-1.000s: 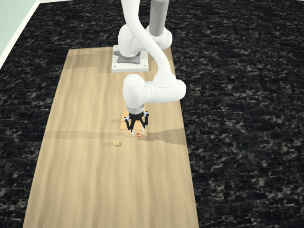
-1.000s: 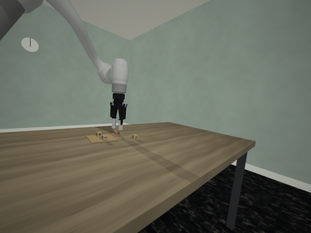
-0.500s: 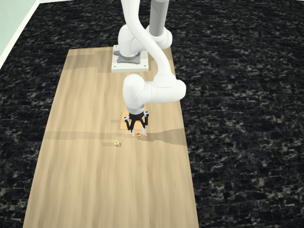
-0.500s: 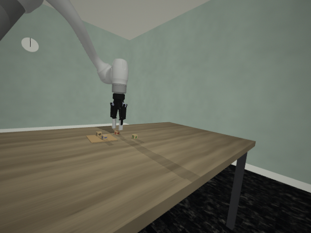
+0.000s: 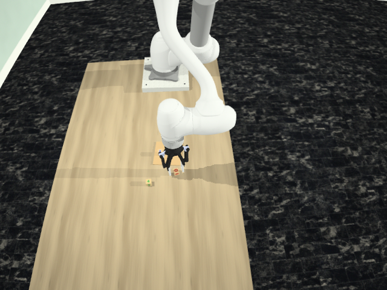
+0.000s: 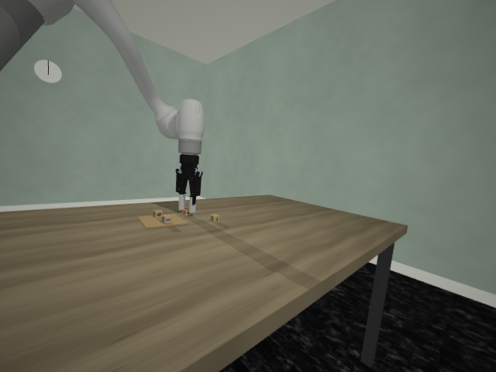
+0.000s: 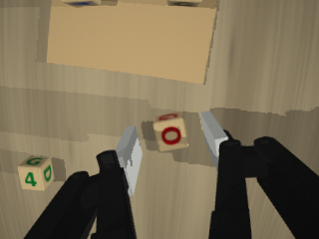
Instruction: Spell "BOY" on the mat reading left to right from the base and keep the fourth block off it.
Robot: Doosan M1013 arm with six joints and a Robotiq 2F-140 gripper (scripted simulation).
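As the robot's open gripper (image 5: pixel 176 170) (image 6: pixel 187 204) (image 7: pixel 170 133) straddles a red-lettered block (image 5: pixel 176 171) (image 6: pixel 185 211) (image 7: pixel 170 135), the wrist view shows, from left to right, a scattered set of blocks. At far left, a green-marked block (image 5: pixel 148 182) (image 6: pixel 215 218) (image 7: pixel 35 173), showing a "4" among its characters, rests on the wooden table (image 5: pixel 124 218) (image 6: pixel 200 272) (image 7: pixel 269 60), off the mat (image 5: pixel 158 159) (image 6: pixel 149 224) (image 7: pixel 130 40). Next comes a blue-marked block (image 6: pixel 167 218) (image 7: pixel 82 2), sitting on the mat and cut off by the frame's upper edge. Near the middle, the red-lettered block bears an "O" and sits on the wood just beside the mat, with visible gaps separating it from both fingers, which stand apart. Farther right, a dark-marked block (image 6: pixel 157 213) (image 7: pixel 184 2) shares the mat, apart from its blue-marked neighbor, its letter unreadable.
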